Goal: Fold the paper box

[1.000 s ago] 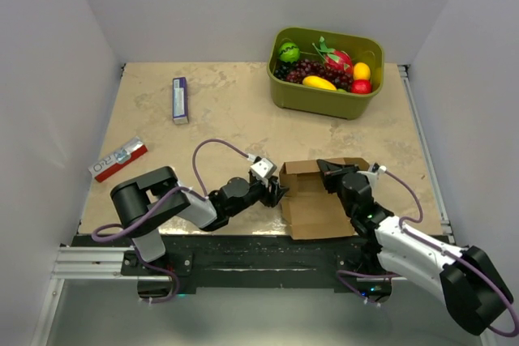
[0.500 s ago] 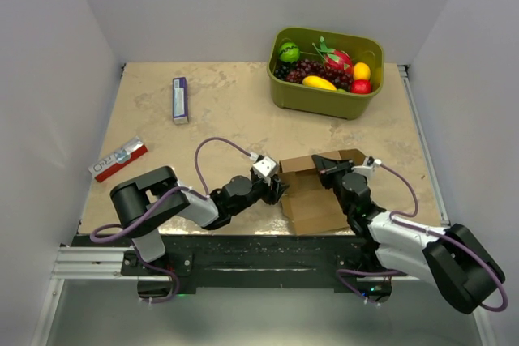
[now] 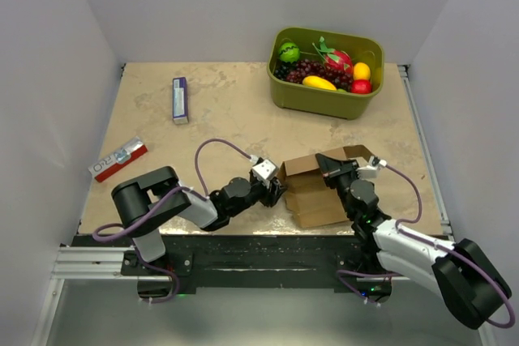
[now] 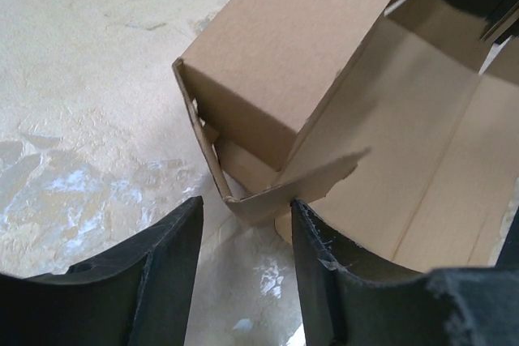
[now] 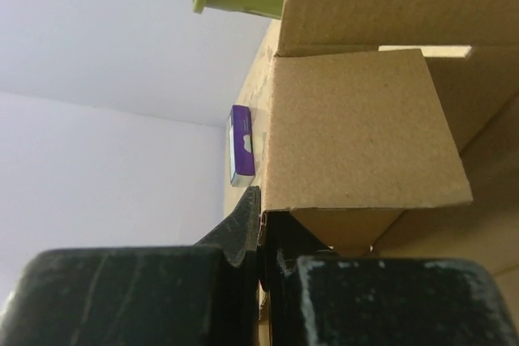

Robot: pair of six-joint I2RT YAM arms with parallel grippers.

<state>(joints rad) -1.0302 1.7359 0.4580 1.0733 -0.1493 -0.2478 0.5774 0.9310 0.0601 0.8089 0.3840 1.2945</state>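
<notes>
Nearest, the left end effector (image 4: 245, 210): lies low over the worktop (image 4: 89, 79), points right toward the carton, stands open with jaws well apart, grips nothing. Between its fingertips (image 4: 174, 249), only the ragged corner of a low flap of the paper box (image 4: 292, 46); contact with either pad cannot be told.

Just beyond, the paper box itself: plain brown cardboard, half formed, resting close to the front edge of the worktop, between the two arms. On its left side, a raised, closed-looking block; to the right of that, inner panels lying open like a trough.

Over the far right part of the box, the right end effector (image 3: 328, 164): comes in from the near right, jaws drawn together to a thin slit, pinching the edge of an upright flap, as the right wrist view shows.

Little room on the near side, with the front edge of the worktop just beside the carton. More room to the right, up to the side rail. Bare worktop to the left and behind.

Farther off: a red-and-white box (image 3: 118, 159) by the left wall, a slim purple-and-white box (image 3: 180, 100) toward the far left, a green bin (image 3: 318, 100) of fruit at the far right, all well apart from the carton. Plain walls on three sides.
</notes>
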